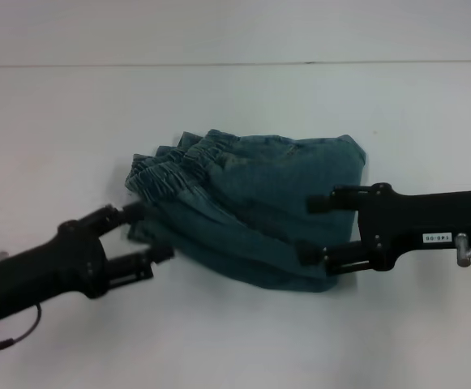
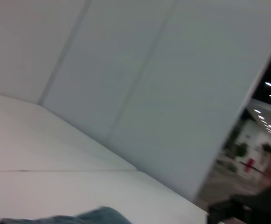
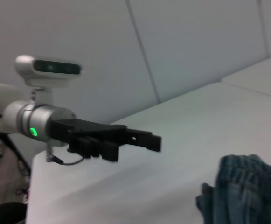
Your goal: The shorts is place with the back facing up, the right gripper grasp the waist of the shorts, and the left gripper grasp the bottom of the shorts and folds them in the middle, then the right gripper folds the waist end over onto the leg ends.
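Head view: the shorts lie bunched on the white tabletop, gathered waistband on their left side. The left gripper sits at that waistband edge, fingers spread. The right gripper reaches over the shorts' opposite side, fingers spread apart above the denim.

Left wrist view: denim shows below a white wall.

Right wrist view: the left gripper hovers beside the ruffled waistband.

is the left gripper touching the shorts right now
Cannot tell. In the head view the left gripper is open, its fingertips right at the edge of the shorts, with neither gap nor contact plain.
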`<state>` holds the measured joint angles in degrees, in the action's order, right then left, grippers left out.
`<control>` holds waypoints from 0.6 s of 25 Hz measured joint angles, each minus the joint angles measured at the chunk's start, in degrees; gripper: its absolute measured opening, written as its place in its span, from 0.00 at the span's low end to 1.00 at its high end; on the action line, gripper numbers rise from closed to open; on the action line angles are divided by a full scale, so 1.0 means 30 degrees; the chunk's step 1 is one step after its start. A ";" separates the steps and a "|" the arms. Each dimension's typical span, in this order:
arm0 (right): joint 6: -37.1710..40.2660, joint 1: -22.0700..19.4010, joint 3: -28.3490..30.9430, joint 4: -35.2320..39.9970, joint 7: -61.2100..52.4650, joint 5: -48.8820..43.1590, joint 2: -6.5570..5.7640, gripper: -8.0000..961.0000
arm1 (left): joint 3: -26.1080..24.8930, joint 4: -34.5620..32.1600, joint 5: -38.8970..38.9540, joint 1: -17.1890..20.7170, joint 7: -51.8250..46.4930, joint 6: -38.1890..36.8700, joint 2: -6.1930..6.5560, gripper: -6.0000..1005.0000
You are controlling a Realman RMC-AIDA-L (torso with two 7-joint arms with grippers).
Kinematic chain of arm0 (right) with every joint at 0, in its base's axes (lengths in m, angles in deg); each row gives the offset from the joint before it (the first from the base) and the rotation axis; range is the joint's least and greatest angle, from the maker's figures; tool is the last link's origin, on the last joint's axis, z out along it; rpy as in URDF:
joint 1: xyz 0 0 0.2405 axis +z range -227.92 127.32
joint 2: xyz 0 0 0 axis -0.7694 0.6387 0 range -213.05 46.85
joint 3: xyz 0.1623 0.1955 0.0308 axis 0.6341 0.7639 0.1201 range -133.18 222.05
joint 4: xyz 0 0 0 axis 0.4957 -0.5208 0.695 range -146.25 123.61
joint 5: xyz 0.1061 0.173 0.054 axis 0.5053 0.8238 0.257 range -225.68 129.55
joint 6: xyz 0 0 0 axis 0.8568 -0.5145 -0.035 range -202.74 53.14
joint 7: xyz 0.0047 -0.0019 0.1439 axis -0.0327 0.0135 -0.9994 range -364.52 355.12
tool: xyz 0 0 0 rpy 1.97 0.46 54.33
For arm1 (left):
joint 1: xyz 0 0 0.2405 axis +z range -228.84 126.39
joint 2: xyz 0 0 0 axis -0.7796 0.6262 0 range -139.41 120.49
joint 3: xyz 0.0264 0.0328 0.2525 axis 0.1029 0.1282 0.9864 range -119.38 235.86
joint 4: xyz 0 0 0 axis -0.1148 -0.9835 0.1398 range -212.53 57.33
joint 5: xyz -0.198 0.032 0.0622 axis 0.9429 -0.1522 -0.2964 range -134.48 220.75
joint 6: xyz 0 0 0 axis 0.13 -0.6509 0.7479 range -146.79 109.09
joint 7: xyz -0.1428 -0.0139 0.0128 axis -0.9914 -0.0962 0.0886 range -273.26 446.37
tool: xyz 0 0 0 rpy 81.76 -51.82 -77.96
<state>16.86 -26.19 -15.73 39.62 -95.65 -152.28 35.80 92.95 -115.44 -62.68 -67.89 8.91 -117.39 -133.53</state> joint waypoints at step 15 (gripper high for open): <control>0.1019 0.0667 0.0047 0.0076 -0.0162 -0.0137 -0.0027 0.95 | 0.0379 0.0381 -0.1317 -0.0655 0.2236 -0.1978 0.0105 0.92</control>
<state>19.92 -24.19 -15.59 39.85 -96.13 -152.69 35.72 94.09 -114.30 -66.63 -69.85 15.62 -123.32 -133.22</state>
